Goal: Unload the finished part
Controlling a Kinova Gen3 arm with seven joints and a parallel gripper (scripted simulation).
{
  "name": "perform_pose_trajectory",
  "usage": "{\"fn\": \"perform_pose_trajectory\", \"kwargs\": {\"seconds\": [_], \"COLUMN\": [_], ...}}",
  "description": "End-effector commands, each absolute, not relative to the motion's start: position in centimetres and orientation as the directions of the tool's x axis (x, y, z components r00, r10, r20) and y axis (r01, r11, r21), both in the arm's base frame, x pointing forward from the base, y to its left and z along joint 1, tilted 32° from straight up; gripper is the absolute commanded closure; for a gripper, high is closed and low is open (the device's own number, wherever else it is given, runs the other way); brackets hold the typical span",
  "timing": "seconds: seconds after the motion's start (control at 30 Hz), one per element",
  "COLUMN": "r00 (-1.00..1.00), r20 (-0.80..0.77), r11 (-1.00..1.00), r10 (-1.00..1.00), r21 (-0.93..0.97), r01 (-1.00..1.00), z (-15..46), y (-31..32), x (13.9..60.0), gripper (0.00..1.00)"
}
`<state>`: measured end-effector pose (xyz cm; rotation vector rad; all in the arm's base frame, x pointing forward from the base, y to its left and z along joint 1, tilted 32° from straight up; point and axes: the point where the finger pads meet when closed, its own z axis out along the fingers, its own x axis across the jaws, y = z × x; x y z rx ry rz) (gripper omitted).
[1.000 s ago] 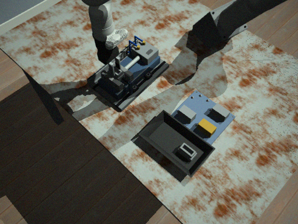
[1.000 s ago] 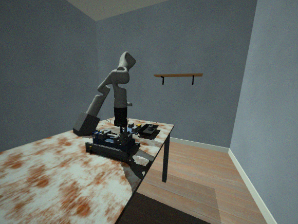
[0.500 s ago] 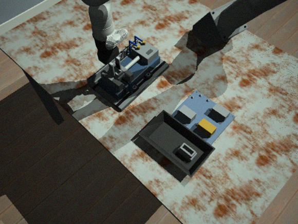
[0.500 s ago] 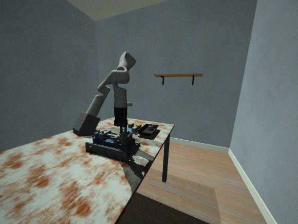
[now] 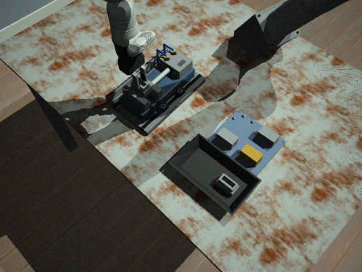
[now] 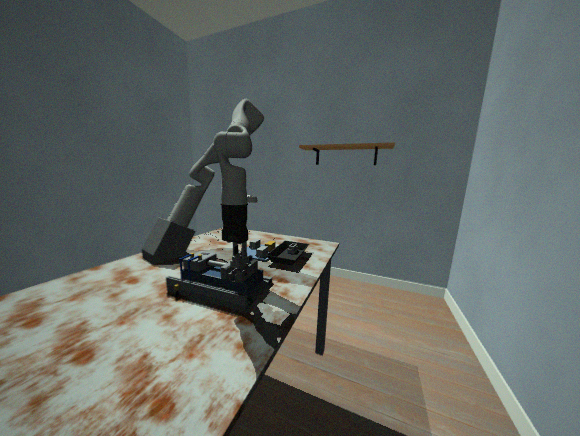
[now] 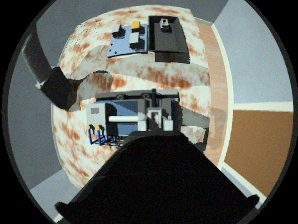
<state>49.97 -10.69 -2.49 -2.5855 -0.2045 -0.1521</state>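
Note:
The vise [image 5: 170, 106] [image 6: 210, 292] [image 7: 109, 119] stands on the rust-stained table, with a blue body, a grey end block and a dark base plate. My gripper [image 5: 141, 78] [image 6: 240, 254] [image 7: 154, 121] points straight down over the vise's jaws and is shut on the finished part [image 5: 145, 84], a small grey block with a pale rim. The part is still down at the jaws. The dark outfeed tray [image 5: 196, 165] [image 6: 280, 252] [image 7: 169, 46] lies to the right of the vise.
Another pocketed part [image 5: 228, 184] lies in the tray's near corner. A blue plate [image 5: 241, 123] [image 7: 120, 46] behind the tray holds two grey blocks [image 5: 228, 137] and a yellow block [image 5: 251, 153]. The arm's base [image 5: 253, 34] stands at the back.

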Motion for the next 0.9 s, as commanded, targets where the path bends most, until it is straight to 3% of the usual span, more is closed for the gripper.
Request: {"fn": "perform_pose_trajectory", "kwargs": {"seconds": [0.0, 0.87], "r00": [0.981, 0.981], "r20": [0.155, 0.155], "r11": [-0.847, -0.847], "r10": [0.112, 0.112], "r21": [-0.502, -0.502], "r01": [0.176, 0.176], "z": [-1.8, 0.3], "y": [-11.2, -12.5], "x": [50.1, 50.0], "gripper": [1.00, 1.00]}}
